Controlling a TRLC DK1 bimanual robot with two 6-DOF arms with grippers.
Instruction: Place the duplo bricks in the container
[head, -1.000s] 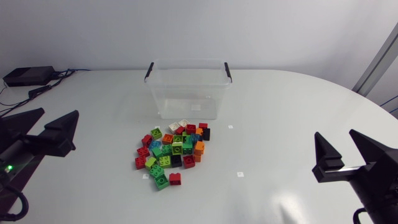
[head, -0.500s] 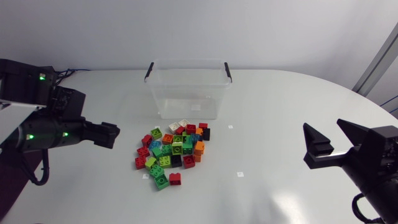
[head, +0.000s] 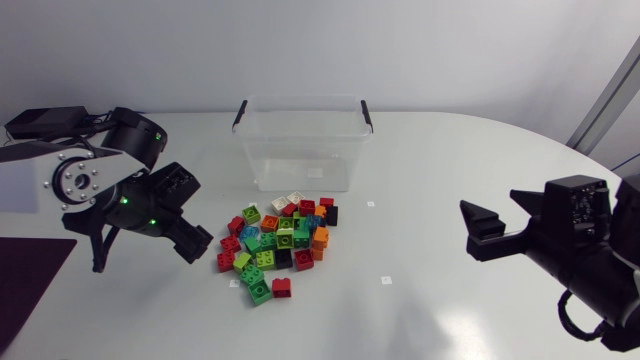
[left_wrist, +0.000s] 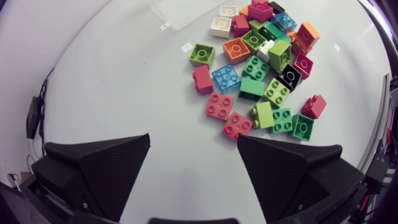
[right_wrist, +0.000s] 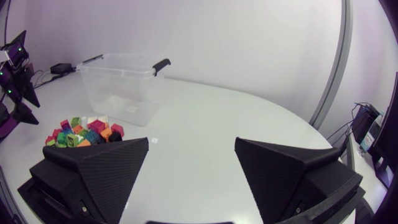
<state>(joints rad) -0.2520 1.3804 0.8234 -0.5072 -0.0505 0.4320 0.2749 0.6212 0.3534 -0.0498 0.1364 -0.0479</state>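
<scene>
Bricks (head: 277, 243) lie heaped at centre frame (many colours), just below the clear container (head: 300, 150). Left gripper (head: 199, 247) is beside the heap's left edge, jaws apart. Right gripper (right_wrist: 191, 140) is at lower right, jaws apart too.

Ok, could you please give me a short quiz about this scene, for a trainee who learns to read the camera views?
1. True or false: some bricks already lie inside the container.
2. Which gripper is nearer to the pile of bricks? A) the left gripper B) the right gripper C) both equally near
3. Fill in: the left gripper's fingers are ___ and hold nothing.

Key: 1 false: the container looks empty, and the bricks lie on the table in front of it. 2 A: the right gripper stands far off to the side. 3 open.
</scene>
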